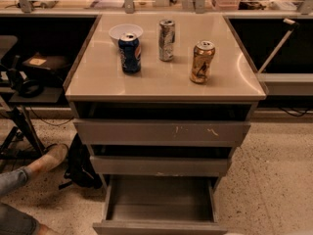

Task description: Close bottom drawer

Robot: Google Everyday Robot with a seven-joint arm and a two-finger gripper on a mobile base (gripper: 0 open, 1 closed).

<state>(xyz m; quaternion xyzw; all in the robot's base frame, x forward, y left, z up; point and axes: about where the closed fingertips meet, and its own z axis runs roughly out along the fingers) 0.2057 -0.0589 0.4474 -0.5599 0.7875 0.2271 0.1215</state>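
The bottom drawer (pixel 160 202) of the cabinet stands pulled far out, low in the camera view. Its shallow grey box is empty and its plain flat front (pixel 159 227) runs along the bottom edge of the view. Above it the mid-width plain drawer (pixel 160 165) and the widest drawer with pale scratch marks (pixel 162 132) sit nearly closed. My gripper is not in view.
On the cabinet top (pixel 166 77) stand a blue can (pixel 129 53), a silver can (pixel 167 39), a gold can (pixel 202 61) and a white bowl (pixel 125 31). A person's leg and shoe (pixel 46 159) and a black bag (pixel 80 163) lie left of the cabinet. Speckled floor (pixel 274 180) lies to the right.
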